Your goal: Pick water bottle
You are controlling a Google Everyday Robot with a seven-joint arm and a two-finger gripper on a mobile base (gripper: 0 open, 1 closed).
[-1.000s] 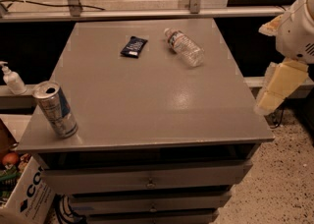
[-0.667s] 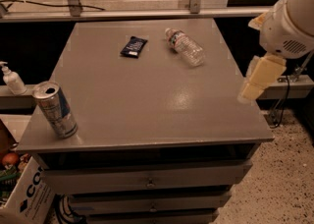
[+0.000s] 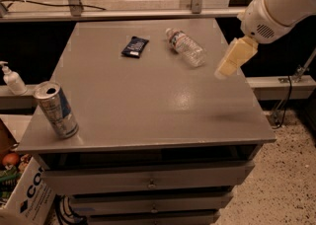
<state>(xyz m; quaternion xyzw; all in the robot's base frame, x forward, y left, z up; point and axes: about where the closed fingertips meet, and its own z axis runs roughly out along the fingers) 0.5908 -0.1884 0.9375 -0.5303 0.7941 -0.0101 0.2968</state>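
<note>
The water bottle [image 3: 185, 47] lies on its side on the grey table [image 3: 143, 100] at the far right, cap toward the far left. It is clear and ribbed with a white cap and a coloured band near the neck. My gripper [image 3: 232, 58] hangs in the air to the right of the bottle, a little nearer than it, above the table's right edge. It shows as one pale yellow piece below the white arm [image 3: 281, 4]. It does not touch the bottle.
A silver-and-blue drink can [image 3: 56, 109] stands at the table's near left corner. A dark snack packet [image 3: 135, 47] lies left of the bottle. A white pump dispenser [image 3: 12, 78] stands on a ledge at the left. Drawers sit under the table; a box is at the lower left.
My arm and gripper have moved left and farther in, from off the table's right side to just beside the bottle. The bottle, can and packet have not moved.
</note>
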